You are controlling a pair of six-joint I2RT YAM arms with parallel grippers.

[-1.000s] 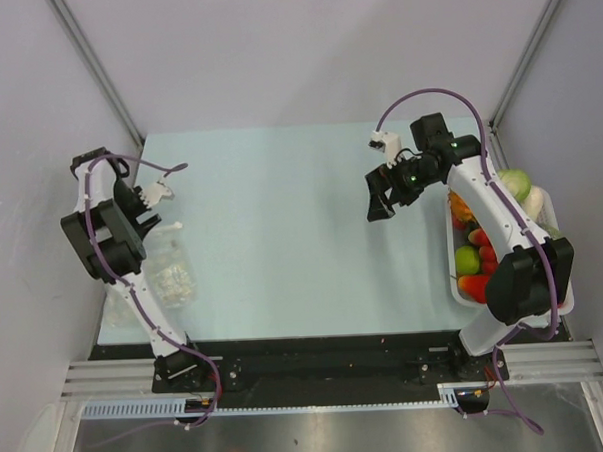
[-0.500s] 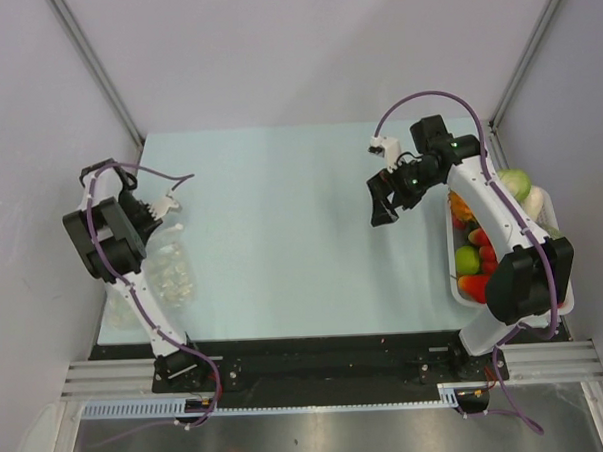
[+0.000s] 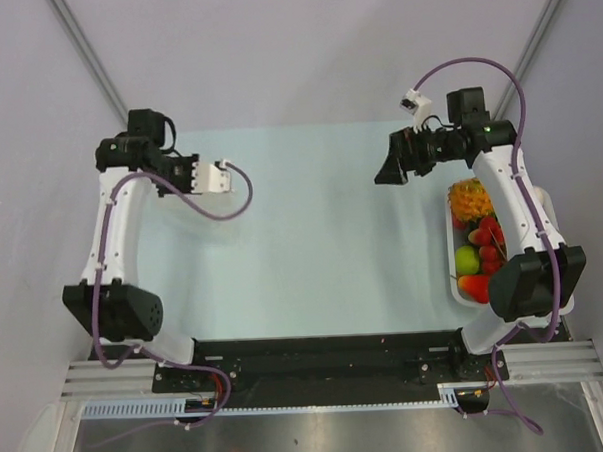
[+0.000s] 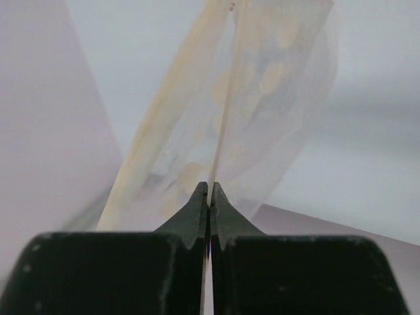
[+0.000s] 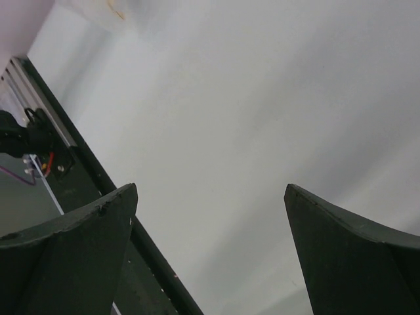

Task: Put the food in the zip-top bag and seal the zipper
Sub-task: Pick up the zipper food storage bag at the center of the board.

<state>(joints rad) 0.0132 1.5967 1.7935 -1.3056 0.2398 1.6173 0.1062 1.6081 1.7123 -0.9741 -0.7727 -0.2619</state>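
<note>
The zip-top bag (image 4: 249, 98), clear and crinkly, is pinched at one edge between the shut jaws of my left gripper (image 4: 209, 187) and stretches away from them, off the table. From above, the left gripper (image 3: 201, 176) is raised over the back left of the table; the bag itself is hard to make out there. The zipper cannot be told apart. The food lies in a white tray (image 3: 452, 279) at the right edge: an orange ruffled piece (image 3: 468, 197), red berries (image 3: 490, 233), a green ball (image 3: 467, 261) and a red pepper (image 3: 474, 286). My right gripper (image 3: 389, 169) (image 5: 210, 187) hangs open and empty, left of the tray.
The pale blue table top (image 3: 312, 246) lies between the two arms. Grey walls close in the back and both sides. A black rail (image 3: 317, 350) runs along the near edge by the arm bases.
The left gripper shut on the bag at the front left of the table and lifted it up and back. The right gripper rose and drew back a little, still open.
</note>
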